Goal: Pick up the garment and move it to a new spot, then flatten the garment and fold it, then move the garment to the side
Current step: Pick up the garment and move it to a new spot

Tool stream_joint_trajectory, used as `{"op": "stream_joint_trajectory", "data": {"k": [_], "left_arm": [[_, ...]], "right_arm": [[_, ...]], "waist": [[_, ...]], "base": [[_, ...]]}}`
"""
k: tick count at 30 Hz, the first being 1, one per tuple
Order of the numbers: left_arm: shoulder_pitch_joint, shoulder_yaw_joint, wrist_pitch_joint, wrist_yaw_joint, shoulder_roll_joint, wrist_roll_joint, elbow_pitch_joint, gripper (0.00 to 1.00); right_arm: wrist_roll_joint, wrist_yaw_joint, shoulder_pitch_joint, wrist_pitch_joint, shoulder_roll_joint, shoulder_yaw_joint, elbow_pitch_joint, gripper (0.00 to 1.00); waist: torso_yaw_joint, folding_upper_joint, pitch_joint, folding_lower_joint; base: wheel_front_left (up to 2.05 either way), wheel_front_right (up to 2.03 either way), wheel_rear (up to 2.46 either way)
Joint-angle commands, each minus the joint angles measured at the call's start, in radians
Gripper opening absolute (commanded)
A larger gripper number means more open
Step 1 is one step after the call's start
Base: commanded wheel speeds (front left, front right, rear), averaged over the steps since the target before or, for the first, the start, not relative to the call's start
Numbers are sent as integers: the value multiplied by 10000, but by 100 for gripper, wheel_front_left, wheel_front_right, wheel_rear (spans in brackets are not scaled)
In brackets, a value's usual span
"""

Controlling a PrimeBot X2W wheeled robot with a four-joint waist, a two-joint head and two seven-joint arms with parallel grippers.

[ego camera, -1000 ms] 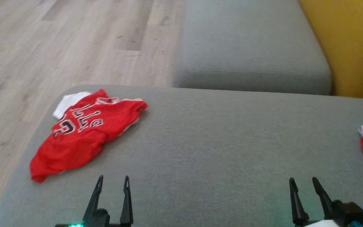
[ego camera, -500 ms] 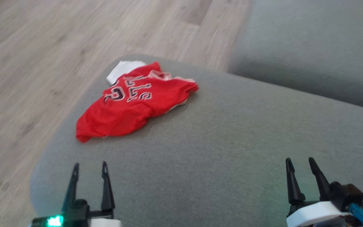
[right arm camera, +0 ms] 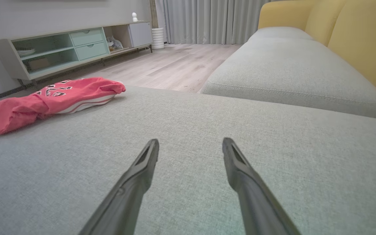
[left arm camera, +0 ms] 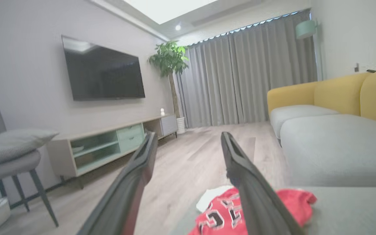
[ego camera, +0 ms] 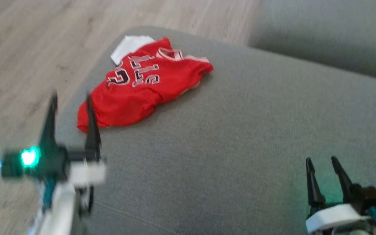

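The jersey (ego camera: 142,88) lies crumpled at eleven o'clock on the cushion (ego camera: 240,137), near its edge. We hold our left gripper (ego camera: 71,97) at nine, jaws wide, aimed toward it, likely for the pickup. Our right gripper (ego camera: 321,159) hovers at five, jaws also wide and empty.

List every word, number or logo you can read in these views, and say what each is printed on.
"LLS": sideways on the red jersey; the start of the word is lost in folds.
"2": a large numeral beside it on the same jersey, blurred and partly folded, so uncertain.
Nothing else is legible: the television is dark, and the cabinet bears no readable text.
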Motion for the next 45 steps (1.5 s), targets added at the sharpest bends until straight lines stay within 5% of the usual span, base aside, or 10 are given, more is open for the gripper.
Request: {"op": "stream_joint_trajectory", "data": {"k": [1, 8, 14, 22, 28, 29, 30, 45], "left_arm": [[-1810, 352, -49, -311, 404, 128, -94, 100], [-5832, -104, 162, -1552, 863, 136, 2569, 100], [-9125, -168, 1909, -2218, 858, -233, 6470, 100], [-9967, -119, 3885, -2429, 1263, -541, 10308, 100], [-9705, -35, 4636, -2599, 1452, -911, 11548, 100], [-9681, -68, 4692, -2619, 1459, -927, 11608, 42], [-9694, -91, 4609, -2639, 1505, -946, 11624, 0], [-10983, -896, 1297, -2737, 1865, -769, 10604, 0]], "right_arm": [[-209, 67, -889, -122, -420, 207, -524, 100], [-496, 67, -1870, -122, -1401, 427, -861, 100], [-564, 67, -2659, -122, -2214, 622, -1374, 100], [-534, 67, -2941, -122, -2632, 699, -1992, 100], [-524, 67, -2834, -122, -2645, 472, -2243, 100], [-530, 67, -2820, -122, -2634, 450, -2238, 100], [-535, 67, -2814, -122, -2617, 432, -2225, 100], [-485, 67, -2391, -122, -1397, 289, -1627, 100]], "waist": [[-487, 0, 1346, -1], [-1169, 0, 3069, -1], [-1970, 0, 4354, -1], [-3061, 0, 4850, -1], [-3279, 0, 5000, -1], [-3279, 0, 4994, -1], [-3275, 0, 4985, -1], [-3792, 0, 2209, -1]], "base": [[0, 0, 0], [0, 0, 0], [0, 0, 0], [0, 0, 0], [0, 0, 0], [0, 0, 0], [0, 0, 0], [0, 0, 0]]}}
